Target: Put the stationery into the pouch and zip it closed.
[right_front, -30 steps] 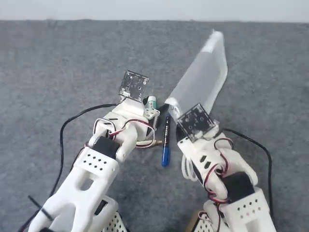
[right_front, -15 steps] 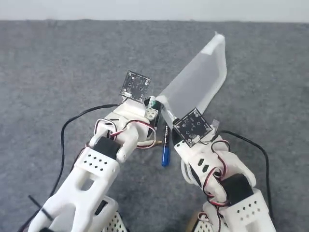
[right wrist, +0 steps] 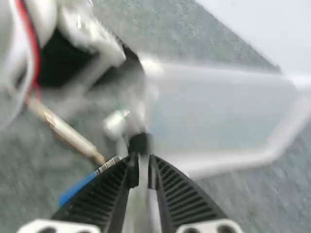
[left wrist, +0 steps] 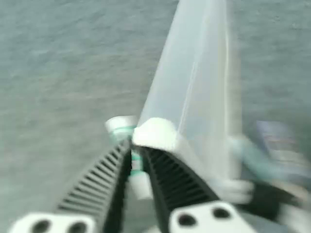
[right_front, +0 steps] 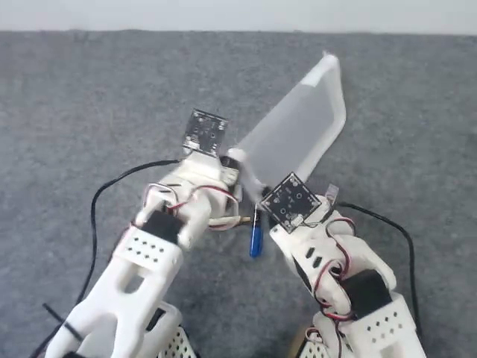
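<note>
Loading step, by the look of it: left gripper (left wrist: 137,148) closed at a corner of the pouch (right_front: 298,134), whose near edge the right gripper (right wrist: 142,162) pinches; next, get the loose white-green stick inside; pen (right_front: 256,240) lies below both on the counter (right_front: 89,104).

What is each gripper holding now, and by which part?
Right gripper pinches the pouch at its near-end edge; left gripper is closed at a corner of the pouch.
</note>
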`<control>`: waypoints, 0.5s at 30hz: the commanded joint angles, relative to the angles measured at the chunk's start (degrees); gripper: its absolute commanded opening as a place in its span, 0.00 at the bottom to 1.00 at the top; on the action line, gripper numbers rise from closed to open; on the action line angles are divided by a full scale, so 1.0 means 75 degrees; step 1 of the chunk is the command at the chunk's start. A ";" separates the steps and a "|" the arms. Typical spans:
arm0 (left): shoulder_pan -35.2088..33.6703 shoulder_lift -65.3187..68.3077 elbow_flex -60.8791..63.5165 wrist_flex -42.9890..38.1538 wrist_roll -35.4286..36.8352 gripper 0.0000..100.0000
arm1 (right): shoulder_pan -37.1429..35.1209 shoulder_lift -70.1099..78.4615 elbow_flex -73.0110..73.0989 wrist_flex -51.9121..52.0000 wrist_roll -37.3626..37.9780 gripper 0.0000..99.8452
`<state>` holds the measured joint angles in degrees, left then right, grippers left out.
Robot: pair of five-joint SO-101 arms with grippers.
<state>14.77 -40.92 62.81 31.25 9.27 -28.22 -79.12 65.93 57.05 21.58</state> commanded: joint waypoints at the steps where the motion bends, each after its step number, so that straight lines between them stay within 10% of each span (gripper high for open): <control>1: -0.0457 -0.0246 -0.0615 0.0516 0.0281 0.01 | -0.0100 0.0557 -0.0316 0.0100 0.0082 0.01; 15: -0.0903 -0.0293 -0.0615 0.0809 0.0551 0.10 | -0.0123 0.2925 -0.1325 0.0135 -0.0328 0.10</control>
<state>8.79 -41.01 61.76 36.00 11.91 -28.75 -57.76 59.78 57.67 20.35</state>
